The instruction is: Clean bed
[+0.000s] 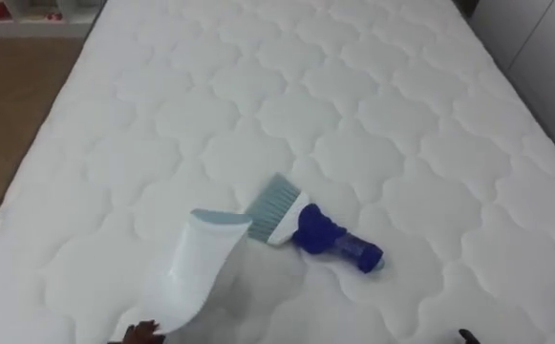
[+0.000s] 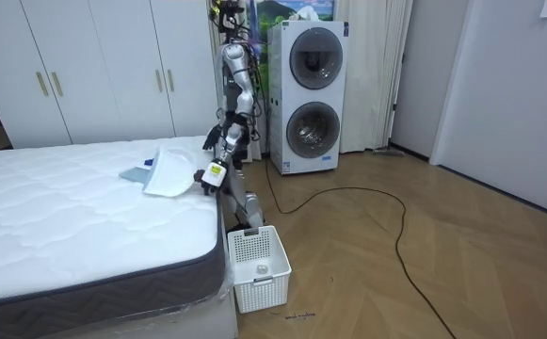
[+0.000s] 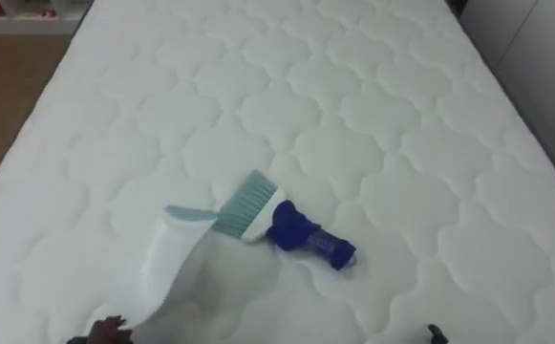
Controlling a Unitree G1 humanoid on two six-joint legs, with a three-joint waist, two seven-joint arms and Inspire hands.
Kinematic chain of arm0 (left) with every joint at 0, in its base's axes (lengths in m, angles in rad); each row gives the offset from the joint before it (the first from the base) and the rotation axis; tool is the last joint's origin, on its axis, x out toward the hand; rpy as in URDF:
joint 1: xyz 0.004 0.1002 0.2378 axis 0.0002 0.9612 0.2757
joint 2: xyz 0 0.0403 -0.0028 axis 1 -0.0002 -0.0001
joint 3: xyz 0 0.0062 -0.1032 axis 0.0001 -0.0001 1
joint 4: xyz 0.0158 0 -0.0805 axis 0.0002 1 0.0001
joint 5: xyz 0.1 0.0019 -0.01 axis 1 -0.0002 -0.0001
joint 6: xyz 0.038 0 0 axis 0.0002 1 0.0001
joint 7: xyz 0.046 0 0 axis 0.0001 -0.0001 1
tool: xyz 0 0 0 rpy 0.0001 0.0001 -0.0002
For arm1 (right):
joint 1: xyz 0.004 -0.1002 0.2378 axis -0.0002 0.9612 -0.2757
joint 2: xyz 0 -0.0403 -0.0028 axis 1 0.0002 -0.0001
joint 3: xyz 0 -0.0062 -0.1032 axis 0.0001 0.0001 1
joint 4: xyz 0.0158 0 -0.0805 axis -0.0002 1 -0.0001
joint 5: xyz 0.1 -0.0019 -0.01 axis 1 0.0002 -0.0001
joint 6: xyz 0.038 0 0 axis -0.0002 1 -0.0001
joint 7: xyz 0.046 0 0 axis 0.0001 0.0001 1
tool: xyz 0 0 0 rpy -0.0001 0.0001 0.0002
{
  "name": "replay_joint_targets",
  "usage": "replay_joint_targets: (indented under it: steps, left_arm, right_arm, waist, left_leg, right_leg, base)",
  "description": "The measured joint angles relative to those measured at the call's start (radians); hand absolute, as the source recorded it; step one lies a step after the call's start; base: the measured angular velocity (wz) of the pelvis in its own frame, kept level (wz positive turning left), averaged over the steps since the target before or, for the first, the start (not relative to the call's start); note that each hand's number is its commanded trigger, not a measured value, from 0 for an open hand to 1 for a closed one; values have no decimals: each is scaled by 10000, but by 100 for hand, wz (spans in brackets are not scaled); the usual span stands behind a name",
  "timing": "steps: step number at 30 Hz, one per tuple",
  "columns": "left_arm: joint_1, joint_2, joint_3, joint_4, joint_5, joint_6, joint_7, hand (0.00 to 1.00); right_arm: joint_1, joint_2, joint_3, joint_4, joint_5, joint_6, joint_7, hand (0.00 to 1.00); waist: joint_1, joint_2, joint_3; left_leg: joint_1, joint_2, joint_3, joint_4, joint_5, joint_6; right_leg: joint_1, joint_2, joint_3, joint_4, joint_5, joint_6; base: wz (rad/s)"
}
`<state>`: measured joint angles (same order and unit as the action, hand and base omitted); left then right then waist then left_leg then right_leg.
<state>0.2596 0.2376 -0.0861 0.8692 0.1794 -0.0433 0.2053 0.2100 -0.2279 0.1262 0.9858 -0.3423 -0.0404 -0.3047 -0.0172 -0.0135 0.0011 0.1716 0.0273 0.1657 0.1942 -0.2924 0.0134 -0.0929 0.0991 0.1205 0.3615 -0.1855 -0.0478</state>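
The robot stands at the edge of the white quilted bed (image 1: 401,115). The left robot hand (image 1: 143,333) has its fingers curled on the handle end of a white plastic dustpan (image 1: 196,272), held tilted over the mattress. A blue-handled brush with pale bristles (image 1: 301,225) lies just beside the pan's lip. The right robot hand (image 1: 465,335) shows at the lower edge; I cannot tell its state
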Motion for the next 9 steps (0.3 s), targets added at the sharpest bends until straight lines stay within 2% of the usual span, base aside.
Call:
replay_joint_targets:
  steps: [2, 5, 7, 9]
  left_arm:
    - [115, -52, 275, 277, -89, -3, -39, 0]
    - [58, -84, 676, 679, 28, 122, -237, 0]
    - [63, -143, 875, 730, 100, 260, -316, 0]
    - [101, -157, 945, 777, 108, 417, -398, 0]
  right_arm:
    - [31, 6, -29, 404, -562, 427, 434, 0]
    - [110, 157, -219, 589, -1446, 830, 1083, 0]
    - [249, 279, -359, 591, -1574, 1008, 1392, 0]
    - [277, 344, -527, 600, -1585, 1159, 1588, 0]
  waist:
    - [72, 23, -3]
    - [11, 55, -7]
    - [1, 69, -13]
    - [5, 63, -57]
  left_leg:
    - [167, 12, -44, -95, -19, 9]
    - [308, 48, -76, -136, -68, -14]
    - [386, 103, -68, -156, -96, -37]
    - [473, 132, -67, -216, -102, -45]
  right_leg:
    - [167, 62, 49, -9, -13, -22]
    - [334, 134, 87, -30, -6, -64]
    - [411, 173, 81, -131, 16, -96]
    - [457, 209, 76, -192, 34, -111]
  base:
    - [-10]
    - [-14]
    - [-3]
    - [-4]
